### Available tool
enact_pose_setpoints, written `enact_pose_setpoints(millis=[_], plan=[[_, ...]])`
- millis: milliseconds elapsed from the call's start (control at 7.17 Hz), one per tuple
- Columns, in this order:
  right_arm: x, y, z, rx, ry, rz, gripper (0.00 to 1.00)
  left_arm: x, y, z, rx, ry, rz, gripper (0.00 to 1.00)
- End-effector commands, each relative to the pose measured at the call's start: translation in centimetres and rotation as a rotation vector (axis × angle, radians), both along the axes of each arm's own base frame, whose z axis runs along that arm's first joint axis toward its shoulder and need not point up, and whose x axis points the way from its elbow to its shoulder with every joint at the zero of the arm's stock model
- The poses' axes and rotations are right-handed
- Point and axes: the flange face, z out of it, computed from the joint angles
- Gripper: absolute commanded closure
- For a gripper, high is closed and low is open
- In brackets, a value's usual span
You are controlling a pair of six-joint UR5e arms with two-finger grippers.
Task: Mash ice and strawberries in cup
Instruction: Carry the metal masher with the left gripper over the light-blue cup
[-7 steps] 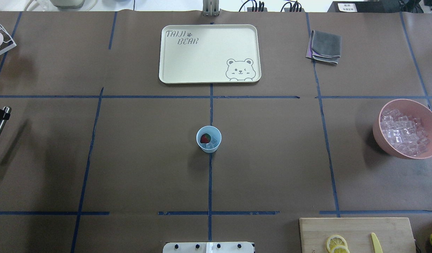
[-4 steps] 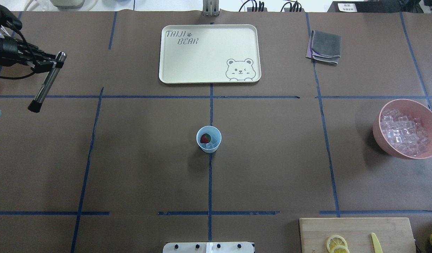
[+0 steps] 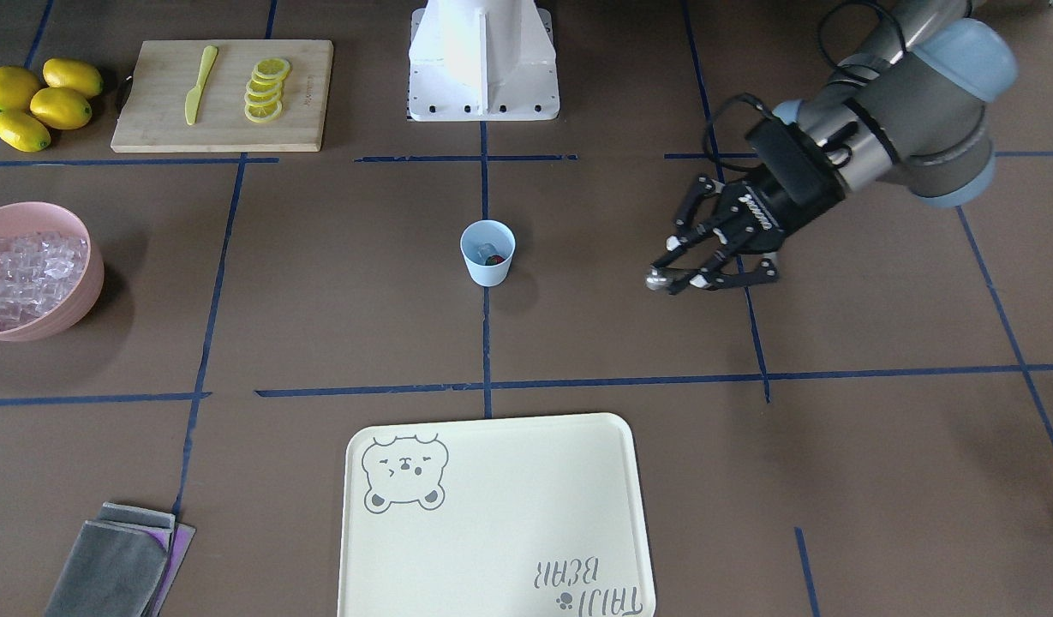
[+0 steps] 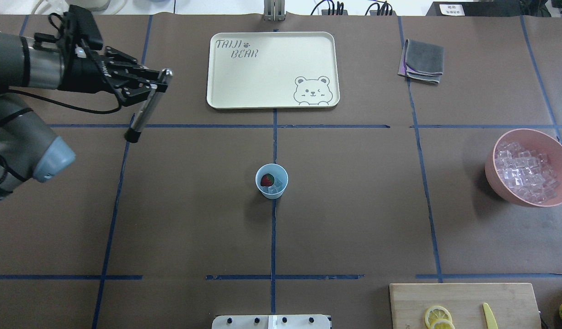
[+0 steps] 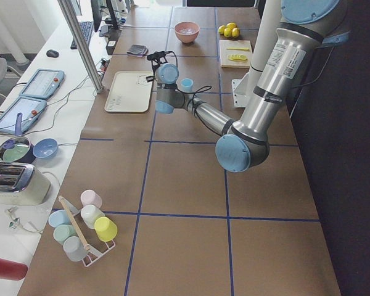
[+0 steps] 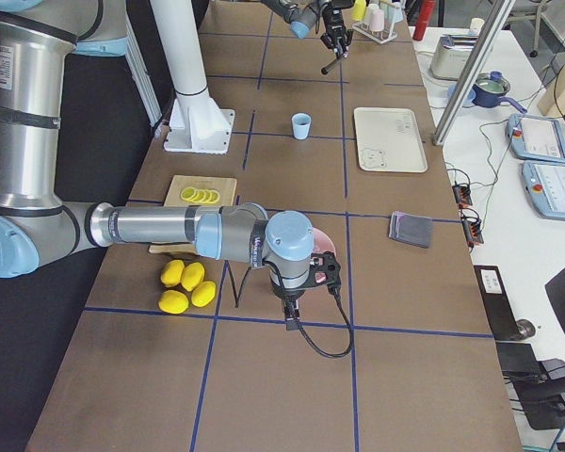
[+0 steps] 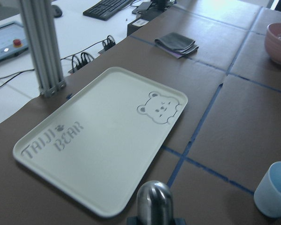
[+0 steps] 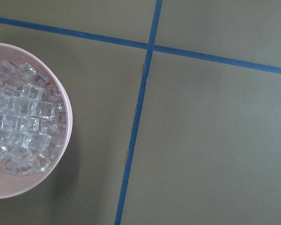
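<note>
The light blue cup (image 4: 271, 181) stands upright at the middle of the table, with a red strawberry (image 4: 266, 179) and a few pieces of clear ice (image 4: 276, 185) inside it. It also shows in the front-facing view as the cup (image 3: 487, 252) and at the lower right of the left wrist view as the cup (image 7: 277, 189). My left gripper (image 4: 158, 82) is shut on a metal muddler (image 4: 145, 108), which hangs tilted with its black tip down, well to the left of and behind the cup. My right gripper (image 6: 293, 316) hangs beside the pink bowl; it is open.
A cream tray (image 4: 272, 68) lies at the back centre and a folded grey cloth (image 4: 423, 59) at the back right. A pink bowl (image 4: 527, 131) of ice stands at the right edge. A cutting board (image 4: 463, 297) with lemon slices and a yellow knife sits front right.
My left arm has swung in from the left edge, carrying the muddler to the right and toward the table's middle. The cup has not moved.
</note>
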Motion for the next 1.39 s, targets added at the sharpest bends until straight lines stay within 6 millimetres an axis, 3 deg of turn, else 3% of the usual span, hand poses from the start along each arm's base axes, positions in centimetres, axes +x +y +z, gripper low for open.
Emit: enact_pose_setpoints(millis=[0, 279, 418, 558, 697, 836, 1255], plan=[[0.0, -0.1, 0.0, 0.000, -0.001, 0.002, 0.01, 4.7, 3.6, -7.7, 0.180, 0.191, -0.082, 1.00], [0.0, -0.1, 0.0, 0.000, -0.001, 0.002, 0.01, 6.7, 6.8, -9.5, 0.315, 0.303, -0.122, 1.00], [0.0, -0.1, -0.1, 0.000, -0.001, 0.002, 0.01, 8.1, 9.1, -9.6, 0.330, 0.372, -0.101, 1.00], [0.0, -0.1, -0.1, 0.000, -0.001, 0.002, 0.01, 10.1, 11.3, -8.6, 0.319, 0.452, -0.116, 1.00], [0.0, -0.1, -0.1, 0.001, 0.000, 0.002, 0.01, 12.2, 12.5, -6.4, 0.324, 0.504, -0.099, 1.00], [0.0, -0.1, -0.1, 0.000, -0.001, 0.002, 0.01, 12.9, 12.3, -4.5, 0.328, 0.527, -0.105, 1.00], [0.0, -0.1, -0.3, 0.004, 0.000, 0.002, 0.01, 14.2, 11.7, -1.7, 0.326, 0.519, -0.106, 1.00]])
